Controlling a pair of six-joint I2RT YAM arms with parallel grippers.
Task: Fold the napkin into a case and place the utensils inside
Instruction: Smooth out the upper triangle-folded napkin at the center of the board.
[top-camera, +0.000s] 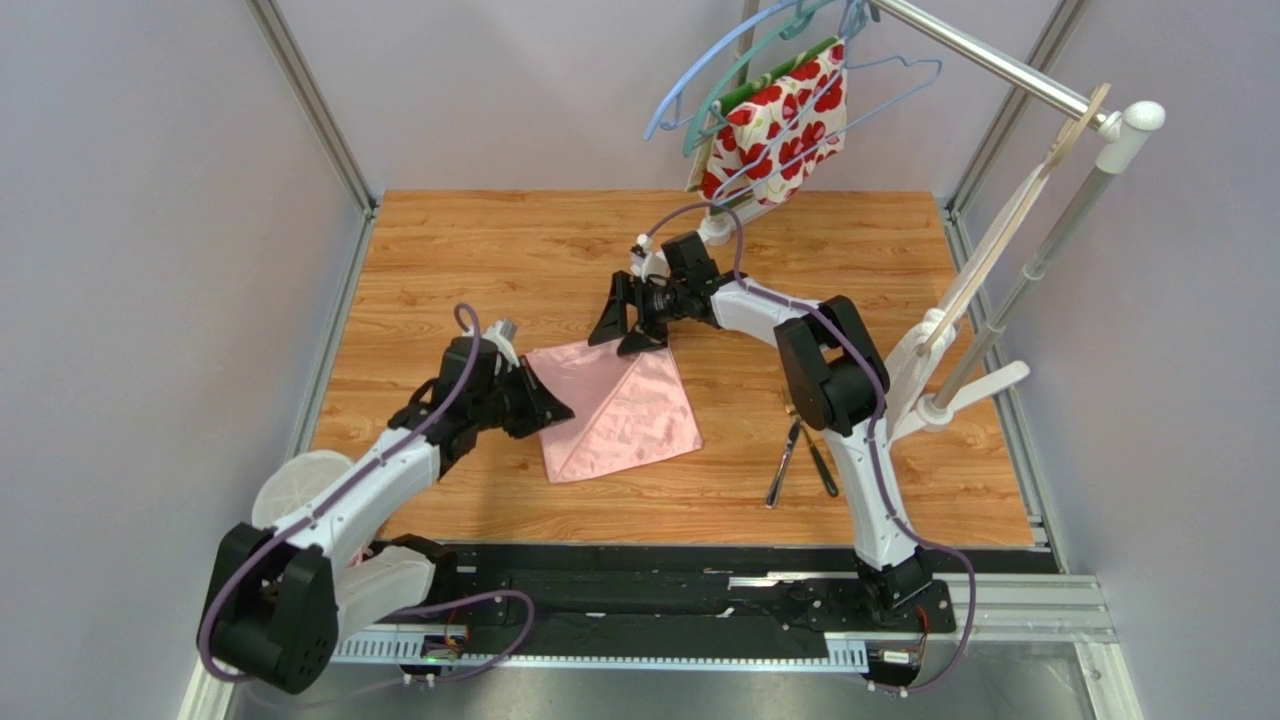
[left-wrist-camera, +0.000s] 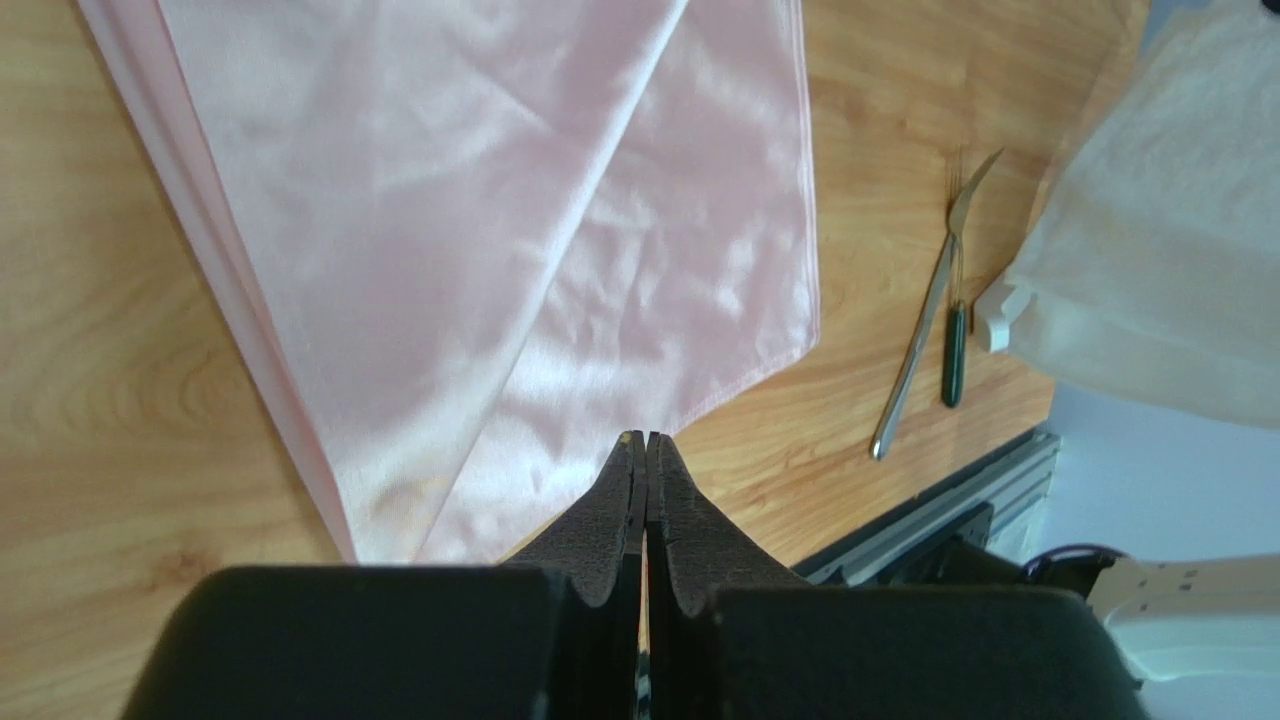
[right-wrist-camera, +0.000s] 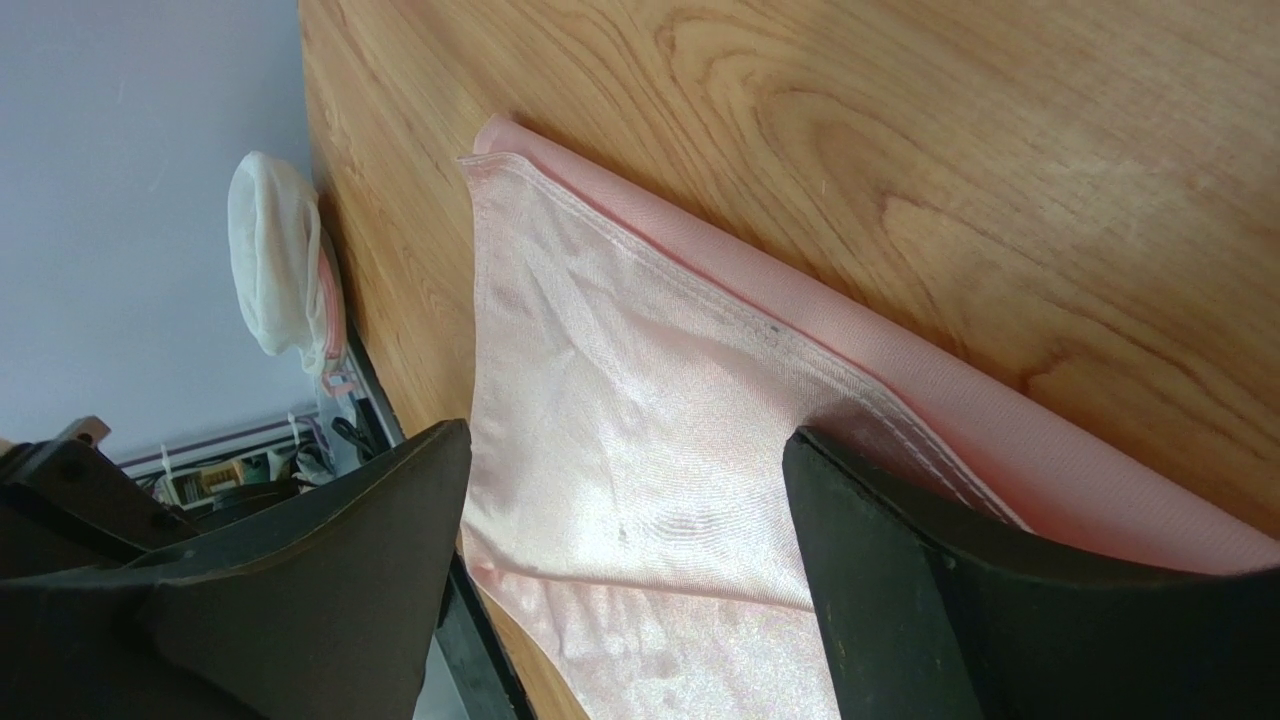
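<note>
Napkin (top-camera: 619, 408) lies folded in layers at centre of the overhead frame, flat on the wooden table (top-camera: 451, 255). Left gripper (top-camera: 553, 408) sits at its left edge, fingers pressed together, nothing seen between them. Right gripper (top-camera: 628, 323) hangs over the napkin's upper corner, fingers spread wide. Utensils (top-camera: 796, 450) lie crossed right of centre, apart from the cloth.

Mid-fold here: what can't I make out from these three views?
- Left wrist: whether the shut left gripper pinches the napkin; its own jaws hide the contact.
- Left wrist: head of the dark fork, too thin to see clearly beside the knife.
- Right wrist: napkin's near part, cut off behind the open right gripper.
</note>
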